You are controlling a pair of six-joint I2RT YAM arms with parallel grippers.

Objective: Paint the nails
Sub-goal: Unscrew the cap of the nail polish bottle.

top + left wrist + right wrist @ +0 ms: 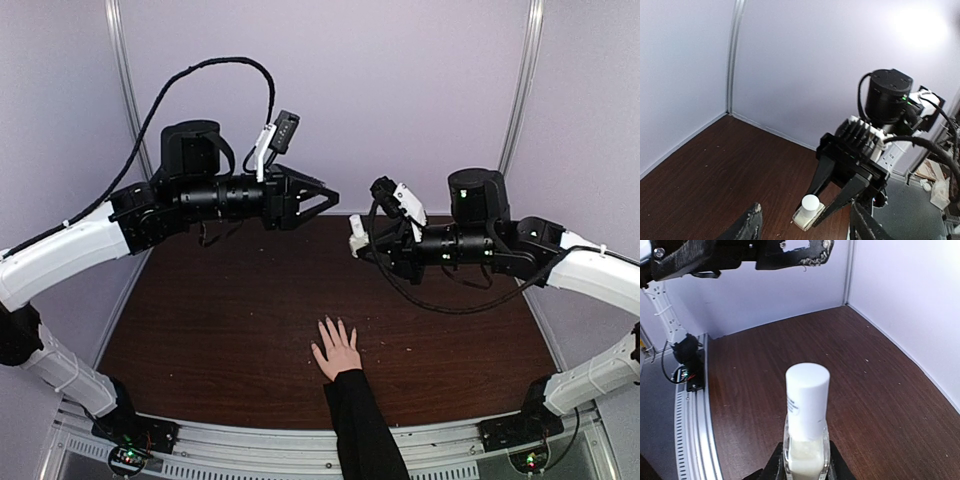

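The right claw (pixel 362 243) is clamped on the base of a small clear bottle with a white cylindrical cap (pixel 807 405). It holds the bottle cap-up above the dark brown wooden counter (pixel 230 320), leaving the cap free to be gripped. The left claw (pixel 325 198), in the upper middle of the overhead frame, faces that cap with its fingers (pixel 751 225) apart and nothing between them, probably to unscrew it. A light-skinned human hand in a black sleeve (pixel 337 352) lies flat at lower centre with its fingers spread, offering the nails (pixel 335 324), which are too small to tell whether they are painted.
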